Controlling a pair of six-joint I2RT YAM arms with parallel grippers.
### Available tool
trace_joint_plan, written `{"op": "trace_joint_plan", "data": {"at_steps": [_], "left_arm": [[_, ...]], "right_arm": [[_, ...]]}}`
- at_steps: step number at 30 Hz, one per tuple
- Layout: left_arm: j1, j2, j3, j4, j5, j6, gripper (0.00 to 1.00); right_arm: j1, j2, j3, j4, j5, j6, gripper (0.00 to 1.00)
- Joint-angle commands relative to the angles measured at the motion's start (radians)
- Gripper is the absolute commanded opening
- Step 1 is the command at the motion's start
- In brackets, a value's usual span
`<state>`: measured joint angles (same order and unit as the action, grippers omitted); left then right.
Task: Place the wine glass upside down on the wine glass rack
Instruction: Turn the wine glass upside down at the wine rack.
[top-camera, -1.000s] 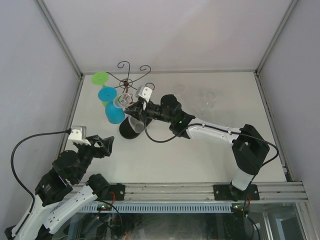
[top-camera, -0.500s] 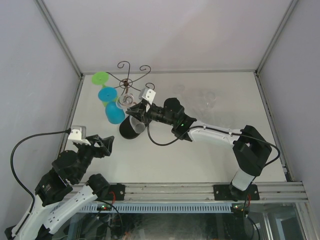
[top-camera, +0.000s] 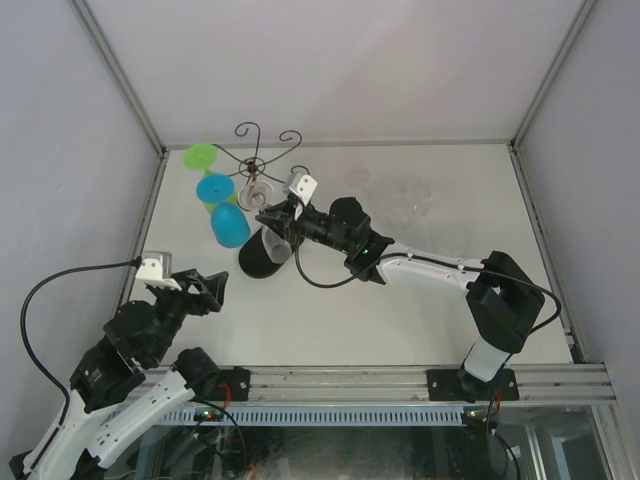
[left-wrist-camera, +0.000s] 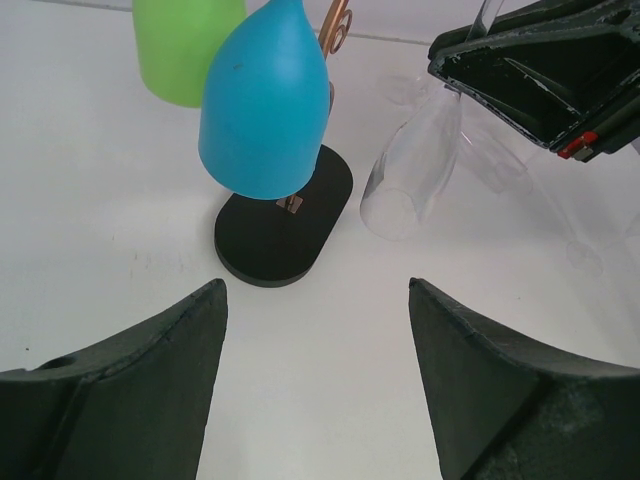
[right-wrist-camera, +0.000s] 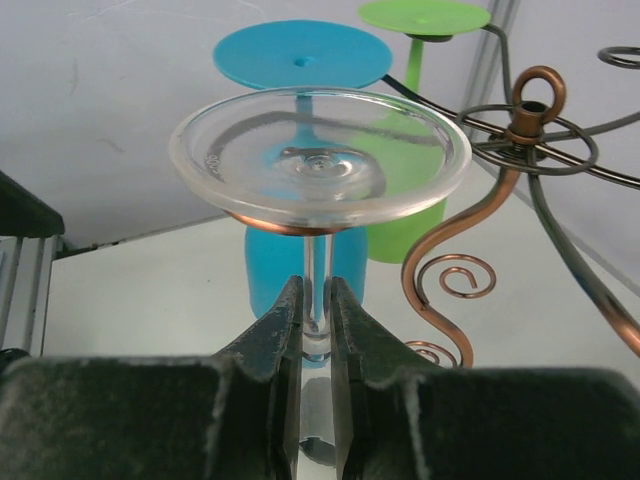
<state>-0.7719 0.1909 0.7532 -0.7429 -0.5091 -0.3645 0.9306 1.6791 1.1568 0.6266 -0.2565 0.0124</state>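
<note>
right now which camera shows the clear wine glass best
Right wrist view: the clear wine glass is close and sharp, foot on top, stem pinched in the right gripper. Left wrist view shows only its bowl, the rest hidden behind that gripper. Top view shows just a faint foot and bowl beside the rack.

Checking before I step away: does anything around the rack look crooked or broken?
Nothing broken or spilled. The clear glass, stem pinched in the right pincer, leans at a slant beside the blue glass and green glass, which hang straighter on the rack.
</note>
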Motion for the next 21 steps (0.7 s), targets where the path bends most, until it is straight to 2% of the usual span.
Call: {"op": "trace_joint_plan", "data": {"at_steps": [1,9,21], "left_arm": [[0.006,0.013,-0.011,0.035,0.014,0.004,0.77],[0.006,0.012,-0.012,0.034,0.014,0.004,0.77],[0.008,0.011,-0.011,0.033,0.005,0.004,0.77]], "right_arm": [[-0.004,-0.036,0.008,0.038,0.066,0.02,0.05],[-0.005,-0.014,0.017,0.008,0.07,0.018,0.13],[-0.003,-0.017,0.018,-0.024,0.065,-0.006,0.33]]}}
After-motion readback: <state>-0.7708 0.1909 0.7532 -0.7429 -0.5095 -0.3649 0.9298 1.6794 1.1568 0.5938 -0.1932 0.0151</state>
